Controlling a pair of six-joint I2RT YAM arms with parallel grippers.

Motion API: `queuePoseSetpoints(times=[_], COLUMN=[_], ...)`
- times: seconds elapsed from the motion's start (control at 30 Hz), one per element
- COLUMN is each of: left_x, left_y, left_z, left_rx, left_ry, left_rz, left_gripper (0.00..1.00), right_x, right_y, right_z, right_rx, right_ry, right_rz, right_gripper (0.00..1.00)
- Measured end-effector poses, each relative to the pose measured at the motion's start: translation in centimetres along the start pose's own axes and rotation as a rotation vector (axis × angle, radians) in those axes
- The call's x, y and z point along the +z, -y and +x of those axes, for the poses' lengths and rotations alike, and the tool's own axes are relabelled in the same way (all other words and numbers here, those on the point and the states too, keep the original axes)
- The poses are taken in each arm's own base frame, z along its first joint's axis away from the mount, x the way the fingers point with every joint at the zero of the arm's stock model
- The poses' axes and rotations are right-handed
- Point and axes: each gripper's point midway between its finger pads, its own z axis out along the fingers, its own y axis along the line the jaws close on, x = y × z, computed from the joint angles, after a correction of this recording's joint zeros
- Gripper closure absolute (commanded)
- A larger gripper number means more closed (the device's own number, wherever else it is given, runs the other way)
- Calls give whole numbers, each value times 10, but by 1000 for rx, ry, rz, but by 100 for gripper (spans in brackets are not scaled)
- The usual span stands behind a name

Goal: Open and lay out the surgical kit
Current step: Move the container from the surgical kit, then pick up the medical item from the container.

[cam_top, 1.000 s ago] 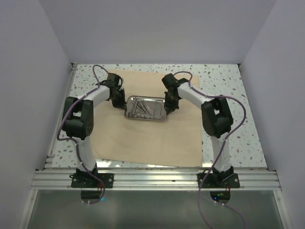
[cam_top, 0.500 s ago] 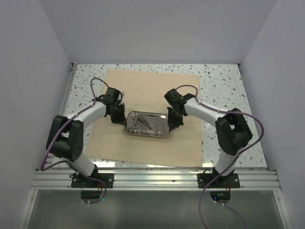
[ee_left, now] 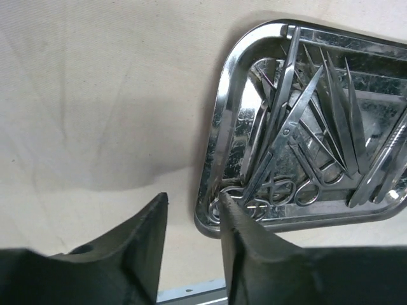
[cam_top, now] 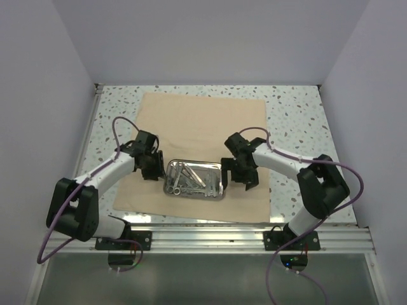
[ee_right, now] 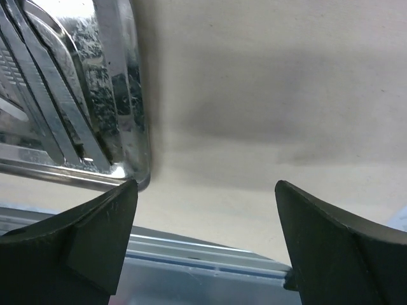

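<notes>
Cloth wrap (cam_top: 203, 121): one beige sheet, spread flat over the middle of the speckled worktop (cam_top: 299, 114).
Tray (cam_top: 194, 196): one, shiny steel with rounded corners, lying on the lower middle of the sheet, between the two arms.
Instruments (cam_top: 187, 179): silvery scissors-like and tweezer-like pieces, all inside the tray and overlapping; too tangled for an exact count. Several ring handles gathered at the lower left corner in the left wrist view.
Left gripper (ee_left: 191, 202): narrow gap, cloth showing through it. Right-hand finger (ee_left: 238, 241) at the tray's lower left corner. Cannot tell whether the rim is pinched.
Right gripper (ee_right: 205, 185): spread wide, only cloth between the fingers. Left-hand finger (ee_right: 95, 235) touching the tray's rounded corner.
Edges: tray close to the sheet's lower edge, with only a narrow band of cloth below it. Metal rail (cam_top: 203, 238) just below that edge, also in sight at the bottom of both wrist views.
Open room: broad stretch of cloth above the tray, up to the sheet's top edge. Strips of worktop left and right of the sheet, wider on the right. White walls on three sides.
</notes>
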Motion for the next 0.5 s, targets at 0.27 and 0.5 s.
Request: queuePoseSetpoints(times=[0.27,0.5], left_x=[-23,-16], left_y=[11,26], left_z=[-25,-58], left_rx=[25,65], left_ry=[91,115], left_rz=[17,31], left_gripper=[57,64], right_x=[-35,-78], right_y=[-6,-56], right_z=[-23,-73], right_rx=[-42,-96], right_ry=[83,225], right_rz=[12,-137], right_gripper=[15,48])
